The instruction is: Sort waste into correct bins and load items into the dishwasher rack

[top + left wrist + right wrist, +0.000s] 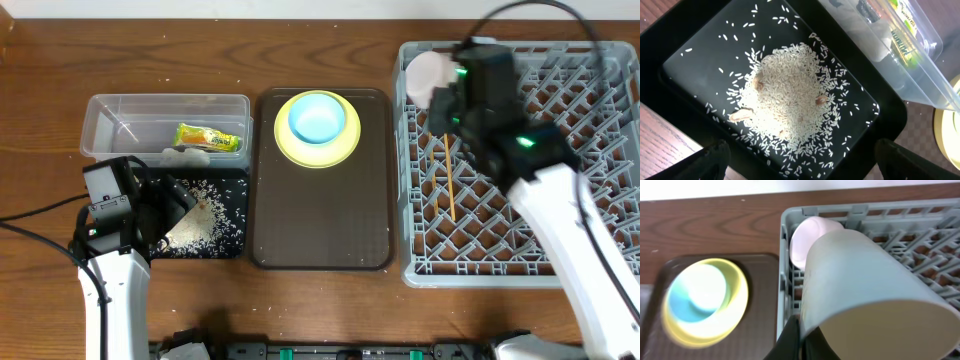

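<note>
The right arm stretches over the dishwasher rack (pixel 560 200), its end effector (pixel 447 100) grasping the tilted small white cup (pixel 875 290) with the pinkish bowl (pixel 807 237) just beyond it, while the left end effector (pixel 800 162) hangs released, the rice (pixel 790 95) in the black tray (pixel 700 65) directly beneath.

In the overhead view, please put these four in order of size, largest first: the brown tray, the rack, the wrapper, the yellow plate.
1. rack
2. brown tray
3. yellow plate
4. wrapper
All four differ clearly in size.
</note>
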`<state>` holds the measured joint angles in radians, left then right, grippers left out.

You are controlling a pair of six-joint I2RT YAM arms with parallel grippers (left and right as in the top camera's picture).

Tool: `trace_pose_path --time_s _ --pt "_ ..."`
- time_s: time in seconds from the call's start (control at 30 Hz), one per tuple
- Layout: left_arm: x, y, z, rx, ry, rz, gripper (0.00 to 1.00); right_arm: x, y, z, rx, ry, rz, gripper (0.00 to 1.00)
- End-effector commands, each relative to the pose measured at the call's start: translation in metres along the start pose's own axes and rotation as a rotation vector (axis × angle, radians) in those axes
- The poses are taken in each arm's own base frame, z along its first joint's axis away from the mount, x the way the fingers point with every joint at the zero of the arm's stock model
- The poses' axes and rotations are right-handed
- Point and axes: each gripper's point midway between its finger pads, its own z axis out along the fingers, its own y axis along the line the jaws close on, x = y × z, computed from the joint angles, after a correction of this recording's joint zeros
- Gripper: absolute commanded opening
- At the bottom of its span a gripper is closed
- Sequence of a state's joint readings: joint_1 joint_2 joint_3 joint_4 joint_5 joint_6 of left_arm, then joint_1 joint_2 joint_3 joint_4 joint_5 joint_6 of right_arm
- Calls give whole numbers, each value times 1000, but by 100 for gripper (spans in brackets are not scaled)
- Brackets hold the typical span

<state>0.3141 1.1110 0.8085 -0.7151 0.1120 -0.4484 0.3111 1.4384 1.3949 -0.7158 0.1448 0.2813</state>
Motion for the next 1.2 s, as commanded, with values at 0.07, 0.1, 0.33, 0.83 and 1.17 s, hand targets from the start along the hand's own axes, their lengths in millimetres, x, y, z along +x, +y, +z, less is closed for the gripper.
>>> trace_pose_path --time_s 0.07,0.1,0.33,0.83,1.17 --pt "-6 1 -3 -11 -18 -9 95 25 29 -29 -362 122 -150 1" --pt "-6 1 -3 -11 -18 -9 95 31 32 -33 -432 149 -159 1" --pt "-6 1 -3 -11 -18 -9 95 41 35 -51 -866 178 -159 1" --pt "-6 1 -3 -11 -18 -9 95 57 30 36 -1205 196 -2 1" --pt "-6 1 -3 -11 -18 -9 95 87 3 69 -1136 277 50 1"
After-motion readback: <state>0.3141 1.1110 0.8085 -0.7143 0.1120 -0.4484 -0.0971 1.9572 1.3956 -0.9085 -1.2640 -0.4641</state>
